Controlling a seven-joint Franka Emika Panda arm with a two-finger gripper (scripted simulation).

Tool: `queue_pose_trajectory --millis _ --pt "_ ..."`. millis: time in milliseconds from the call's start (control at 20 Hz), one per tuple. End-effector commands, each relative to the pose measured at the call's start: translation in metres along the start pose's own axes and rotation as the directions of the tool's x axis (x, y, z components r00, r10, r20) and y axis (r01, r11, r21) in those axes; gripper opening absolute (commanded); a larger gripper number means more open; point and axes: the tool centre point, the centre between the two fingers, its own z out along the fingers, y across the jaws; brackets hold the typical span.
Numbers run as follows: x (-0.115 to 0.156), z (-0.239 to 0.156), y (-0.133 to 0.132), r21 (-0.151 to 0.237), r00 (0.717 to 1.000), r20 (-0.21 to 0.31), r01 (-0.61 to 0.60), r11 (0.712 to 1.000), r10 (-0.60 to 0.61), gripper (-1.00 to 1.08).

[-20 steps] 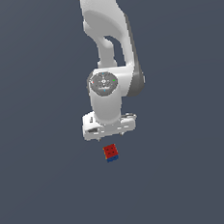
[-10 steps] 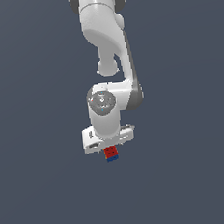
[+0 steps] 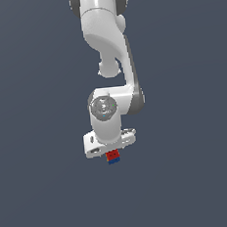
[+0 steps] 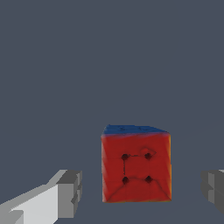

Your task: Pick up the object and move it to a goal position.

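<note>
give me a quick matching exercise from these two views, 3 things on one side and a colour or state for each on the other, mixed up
Things:
1. cube, the big face that the wrist view shows
2. cube, the thin strip along that face's far edge
3. gripper
4. arm

Colour or state:
A. white
B. open, with a finger on either side of the cube and a gap to each
C. red, with four dark dots
D. blue

Pairs: 1-C, 2-D, 3-B, 4-A

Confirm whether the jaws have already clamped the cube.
No: in the wrist view the cube sits between the fingers with gaps on both sides.
</note>
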Motion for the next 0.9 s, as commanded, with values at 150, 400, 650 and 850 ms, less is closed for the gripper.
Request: queue_pose_trajectory --millis 150,400,650,850 --pt "-0.001 0.023 0.0 0.0 1.0 0.001 0.001 1.0 -0.001 1.0" --pt "-0.001 0.045 0.0 0.0 1.0 0.0 0.003 1.0 -0.003 1.0" --pt "0.001 0.048 0.0 0.0 1.0 0.0 0.003 1.0 -0.003 1.0" --pt "0.001 0.048 0.0 0.0 1.0 0.0 0.003 1.0 -0.003 -1.0"
